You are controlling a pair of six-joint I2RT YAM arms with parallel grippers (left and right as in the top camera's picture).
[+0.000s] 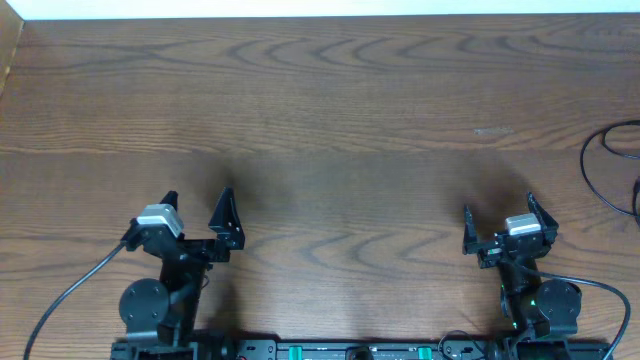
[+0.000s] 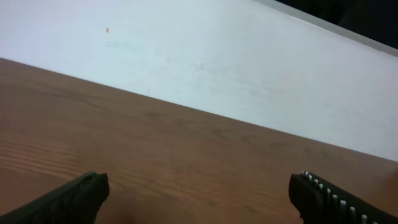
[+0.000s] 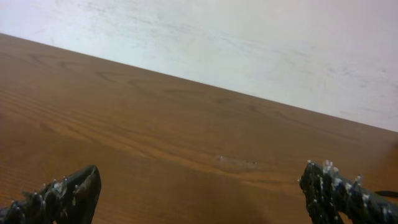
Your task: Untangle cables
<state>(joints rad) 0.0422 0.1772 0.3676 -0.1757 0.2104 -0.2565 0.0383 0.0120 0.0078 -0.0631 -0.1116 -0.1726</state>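
Observation:
The cables (image 1: 612,165) are thin black cords looped at the far right edge of the wooden table, partly cut off by the overhead view's edge. My left gripper (image 1: 197,205) is open and empty at the front left. My right gripper (image 1: 497,215) is open and empty at the front right, well short of the cables. In the left wrist view my open fingers (image 2: 199,193) frame bare wood. In the right wrist view my open fingers (image 3: 199,190) also frame bare wood, with a thin black bit at the right edge.
The wooden table (image 1: 320,110) ends at a white wall (image 2: 205,56) at the back. Black arm cables (image 1: 70,290) trail from both wrists toward the front. A faint pale mark (image 1: 492,131) lies on the wood right of centre.

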